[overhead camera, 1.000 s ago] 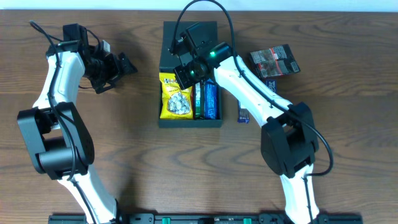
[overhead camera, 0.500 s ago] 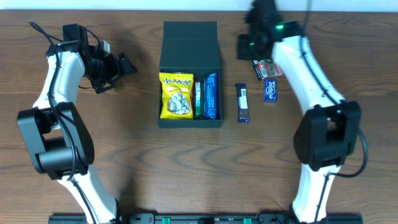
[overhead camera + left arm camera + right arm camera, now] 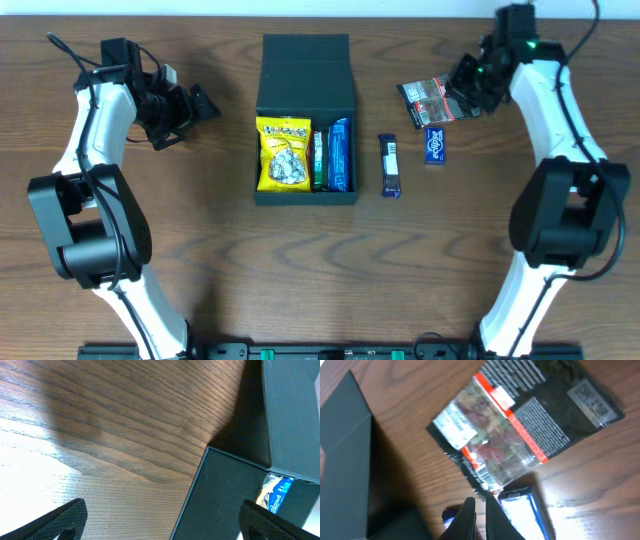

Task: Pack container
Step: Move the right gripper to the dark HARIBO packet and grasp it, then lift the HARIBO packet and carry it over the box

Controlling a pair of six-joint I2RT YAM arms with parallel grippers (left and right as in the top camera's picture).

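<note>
The dark container point(image 3: 306, 72) lies open mid-table with a yellow snack packet point(image 3: 283, 153) and a blue bar point(image 3: 341, 155) inside, the left gripper point(image 3: 190, 115) splayed empty well to its left, and the right gripper point(image 3: 481, 519) pinched together, empty, above a black packet point(image 3: 437, 97).

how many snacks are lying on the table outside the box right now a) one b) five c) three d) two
C: three lie on the wood to the right of the container, namely the black packet, the small blue packet and the slim dark bar.
</note>
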